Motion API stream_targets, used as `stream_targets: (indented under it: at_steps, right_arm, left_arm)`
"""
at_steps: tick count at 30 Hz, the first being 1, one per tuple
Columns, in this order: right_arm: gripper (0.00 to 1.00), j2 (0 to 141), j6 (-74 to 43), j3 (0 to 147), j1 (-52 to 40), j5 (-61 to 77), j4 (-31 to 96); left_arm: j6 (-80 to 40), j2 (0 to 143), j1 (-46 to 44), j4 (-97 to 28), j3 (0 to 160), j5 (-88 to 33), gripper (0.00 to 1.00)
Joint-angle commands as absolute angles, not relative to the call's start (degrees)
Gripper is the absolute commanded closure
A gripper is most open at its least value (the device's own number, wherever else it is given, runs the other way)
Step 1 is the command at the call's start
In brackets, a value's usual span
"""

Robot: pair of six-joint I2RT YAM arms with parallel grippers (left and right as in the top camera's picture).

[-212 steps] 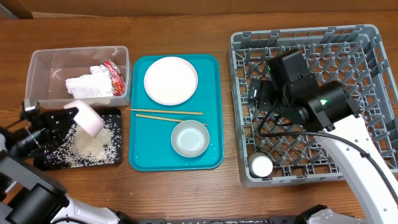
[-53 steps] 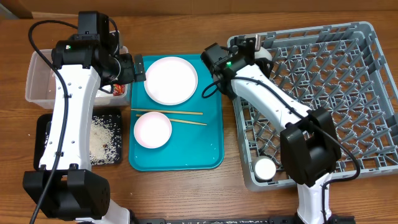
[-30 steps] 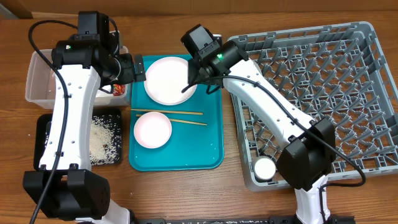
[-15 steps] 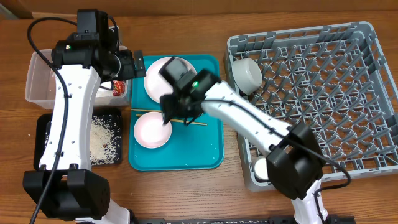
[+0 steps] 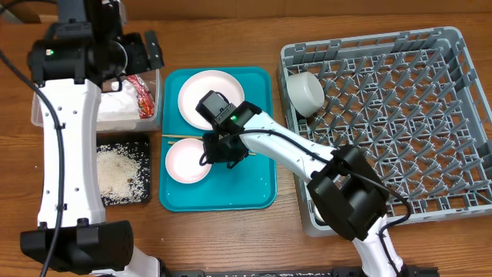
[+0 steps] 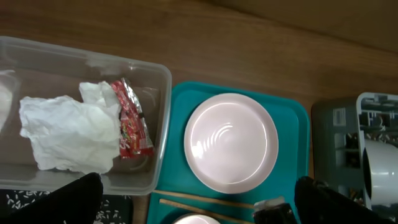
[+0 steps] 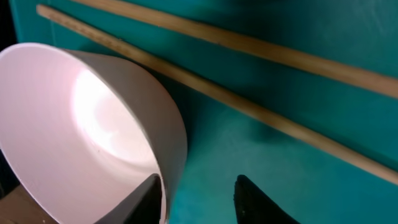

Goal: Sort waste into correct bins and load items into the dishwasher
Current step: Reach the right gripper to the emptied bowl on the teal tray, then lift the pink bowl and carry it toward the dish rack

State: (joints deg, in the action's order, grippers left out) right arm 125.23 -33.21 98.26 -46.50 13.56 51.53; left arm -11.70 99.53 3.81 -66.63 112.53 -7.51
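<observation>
While the right tool [image 7: 198,185] straddles, spread, the rim of the white round bowl [image 7: 93,118] on the teal serving tray [image 5: 257,181], wooden chopsticks [image 7: 249,46] and pinkish round plate [image 6: 230,143] lie beyond, unloaded. Another white bowl [image 5: 305,91] sits in the grey pegged rack [image 5: 430,138], upper right. Crumpled white napkin [image 6: 62,134] and red wrapper [image 6: 132,124], print unreadable, sit in the clear tub [image 6: 163,112]; rice [image 5: 115,169] in the black tray [image 5: 144,192]. Left tool [image 6: 199,186] spread, empty.

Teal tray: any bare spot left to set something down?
Bare: front-right corner of the teal tray, bounded by bowl, chopsticks and rim; also the narrow strip right of the plate. Crowded: centre-left, where the right tool sits at the bowl.
</observation>
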Motion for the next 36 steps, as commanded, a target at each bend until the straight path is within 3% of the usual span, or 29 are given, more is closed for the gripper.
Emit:
stream_targets:
  at_steps: [1,8,17,21,24,29,36]
  right_arm:
    - [0.62,126.3,-33.3,98.3,-46.4,15.4,50.7]
    - [0.96,127.0,-33.3,99.1,-44.8,17.5,51.7]
    - [0.96,117.2,-33.3,105.0,-42.3,6.2,60.4]
    - [0.96,105.2,-33.3,106.8,-40.6,-9.5,67.7]
    - [0.96,96.5,-36.5,106.8,-40.5,-30.4,75.6]
    - [0.96,94.5,-41.4,106.3,-40.2,-54.5,86.0]
    - [0.96,94.6,-48.8,93.1,-39.9,-75.2,86.7]
  left_arm:
    - [-12.3,99.2,4.1,-67.1,113.0,-8.4,0.00]
    - [-12.3,99.2,3.7,-67.2,113.0,-8.4,0.00]
    - [-12.3,99.2,3.7,-67.2,113.0,-8.4,0.00]
    - [-12.3,99.2,3.7,-67.2,113.0,-8.4,0.00]
    - [-12.3,99.2,3.7,-67.2,113.0,-8.4,0.00]
    - [-12.3,99.2,3.7,-67.2,113.0,-8.4,0.00]
    - [-12.3,99.2,3.7,-67.2,113.0,-8.4,0.00]
